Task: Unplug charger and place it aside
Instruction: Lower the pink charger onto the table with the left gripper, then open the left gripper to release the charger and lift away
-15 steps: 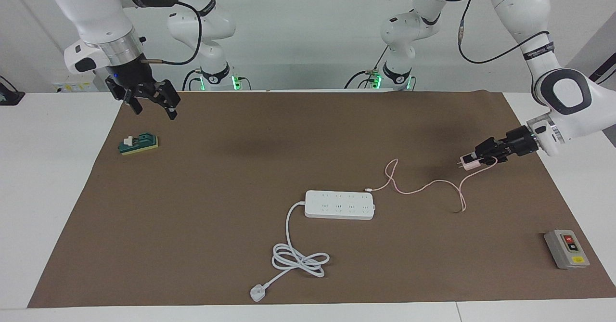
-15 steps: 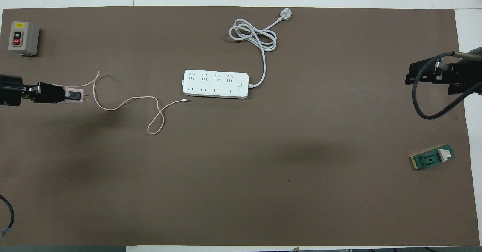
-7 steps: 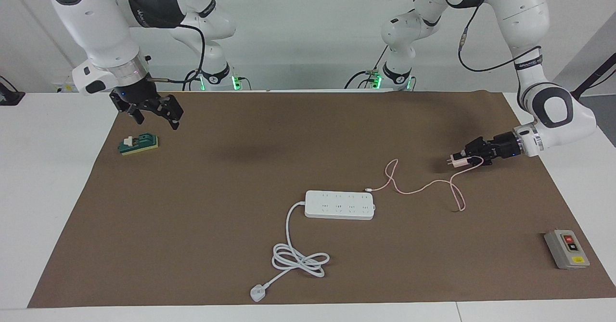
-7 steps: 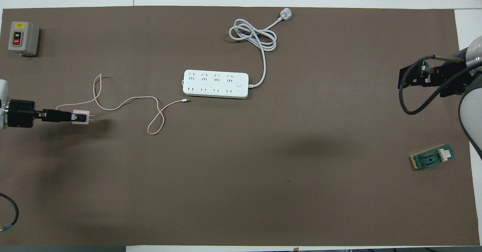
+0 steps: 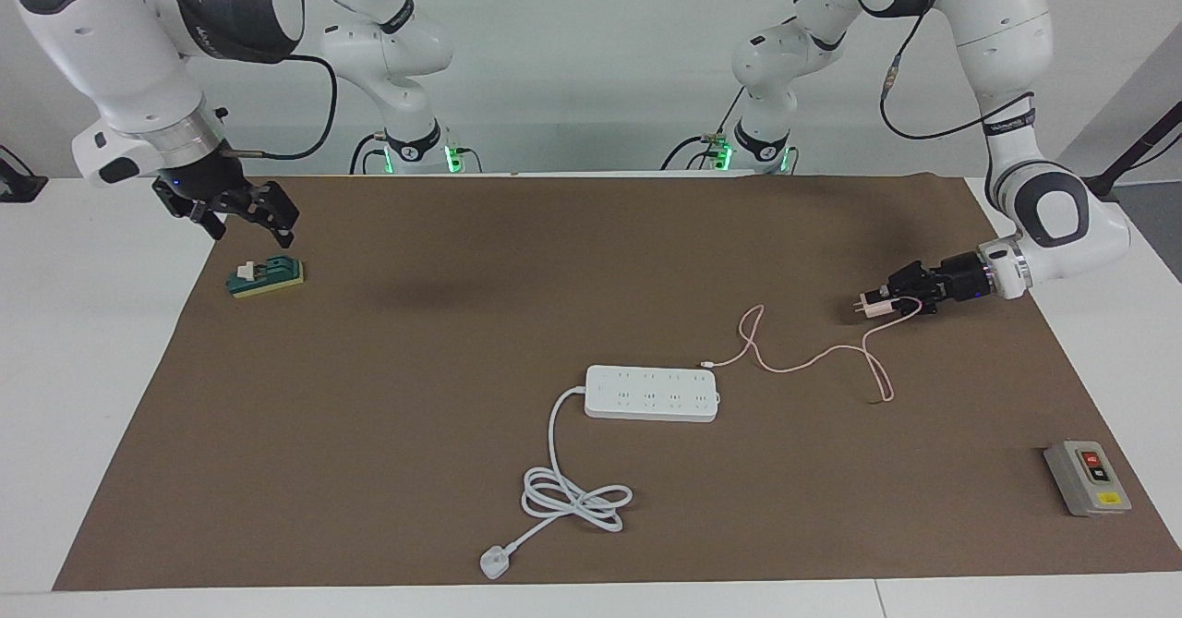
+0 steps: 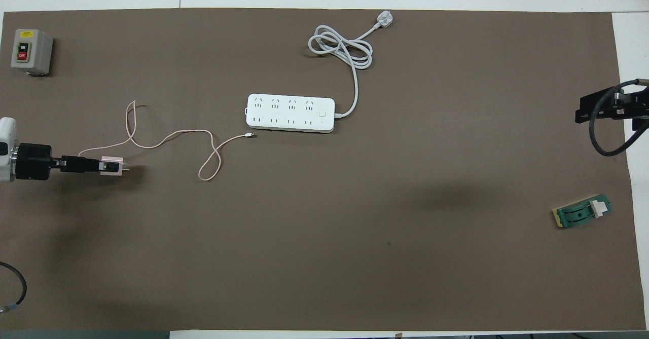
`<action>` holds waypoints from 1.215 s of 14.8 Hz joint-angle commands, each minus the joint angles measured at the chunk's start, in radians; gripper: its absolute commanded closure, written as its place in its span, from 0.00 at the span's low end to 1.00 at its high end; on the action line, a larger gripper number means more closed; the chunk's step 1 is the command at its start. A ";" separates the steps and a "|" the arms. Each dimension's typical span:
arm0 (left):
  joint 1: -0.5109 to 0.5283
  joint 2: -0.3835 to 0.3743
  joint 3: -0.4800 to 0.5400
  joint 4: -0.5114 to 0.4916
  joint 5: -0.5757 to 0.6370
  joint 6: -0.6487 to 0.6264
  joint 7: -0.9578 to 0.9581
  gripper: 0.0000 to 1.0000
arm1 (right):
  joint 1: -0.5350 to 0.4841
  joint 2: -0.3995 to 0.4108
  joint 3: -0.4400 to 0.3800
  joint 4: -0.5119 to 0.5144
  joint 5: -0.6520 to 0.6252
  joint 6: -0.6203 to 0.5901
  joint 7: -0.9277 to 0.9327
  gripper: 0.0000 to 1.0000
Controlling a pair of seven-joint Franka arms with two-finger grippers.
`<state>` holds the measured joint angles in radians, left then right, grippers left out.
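Observation:
The charger [image 5: 879, 306] [image 6: 111, 166], a small pale-pink cube with metal prongs, is pinched in my left gripper [image 5: 894, 304] [image 6: 104, 166], which is shut on it. It hangs low over the brown mat toward the left arm's end, prongs pointing toward the table's middle. I cannot tell whether it touches the mat. Its thin pink cable [image 5: 813, 356] [image 6: 172, 136] loops over the mat, and the free end lies beside the white power strip [image 5: 652, 393] [image 6: 290, 113], plugged into nothing. My right gripper [image 5: 247, 223] [image 6: 611, 110] waits open over the mat's edge at the right arm's end.
A green switch block [image 5: 267, 276] [image 6: 583, 213] lies just below the right gripper. A grey box with a red and black switch and a yellow label [image 5: 1087, 478] [image 6: 30, 51] sits at the left arm's end, farther from the robots. The strip's thick white cord [image 5: 572, 498] [image 6: 340, 49] coils toward the table's outer edge.
The left gripper carried the charger down and toward the robots, the cable's loop staying nearly in place. The right gripper drifted outward toward its end of the table.

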<state>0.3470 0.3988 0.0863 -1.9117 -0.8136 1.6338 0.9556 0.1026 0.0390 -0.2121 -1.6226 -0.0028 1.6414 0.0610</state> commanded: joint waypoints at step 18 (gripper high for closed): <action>-0.048 -0.087 0.000 0.435 0.397 -0.133 -0.396 0.00 | 0.019 -0.030 -0.021 -0.010 -0.002 0.006 -0.093 0.00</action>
<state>0.3342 0.3124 0.0796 -1.6395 -0.5096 1.5935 0.7227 0.1164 0.0352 -0.2301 -1.6217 -0.0028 1.6534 -0.0103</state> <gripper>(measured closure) 0.000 0.000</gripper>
